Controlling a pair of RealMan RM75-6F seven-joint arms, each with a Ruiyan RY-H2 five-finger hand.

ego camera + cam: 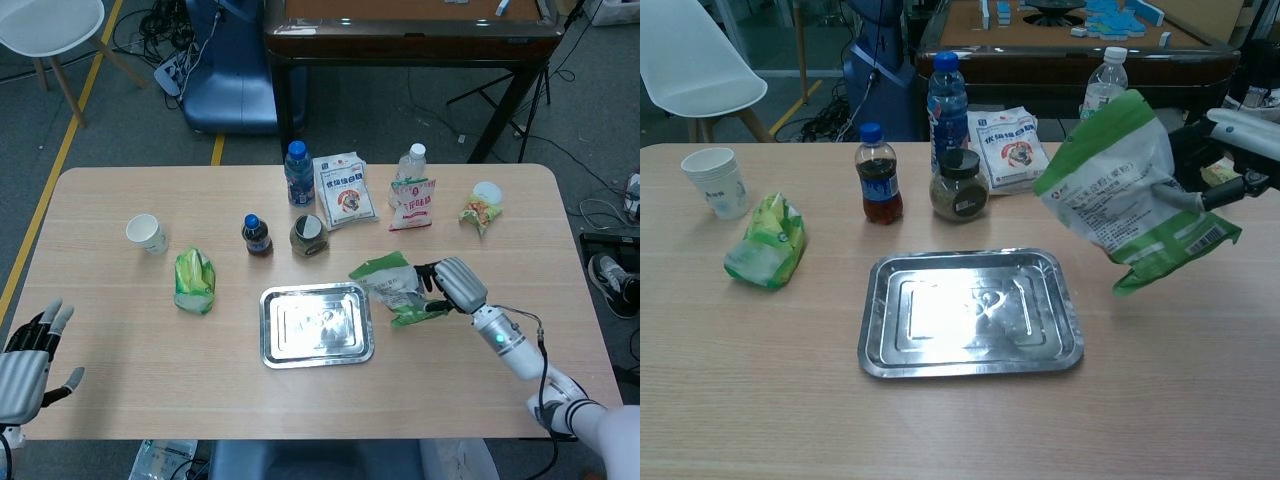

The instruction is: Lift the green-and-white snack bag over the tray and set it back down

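Raised over the near left corner of the table, the left hand held nothing, its fingers spread; only the head view showed it. Beyond it the metal tray lay flat on the table. Just right of the tray, the right hand gripped the green-and-white snack bag, which the chest view showed raised off the tabletop and tilted, beside the tray rather than over it. Farther back stood a cola bottle, a dark-lidded jar and a blue-capped bottle. Both views showed a small snack packet at the far right.
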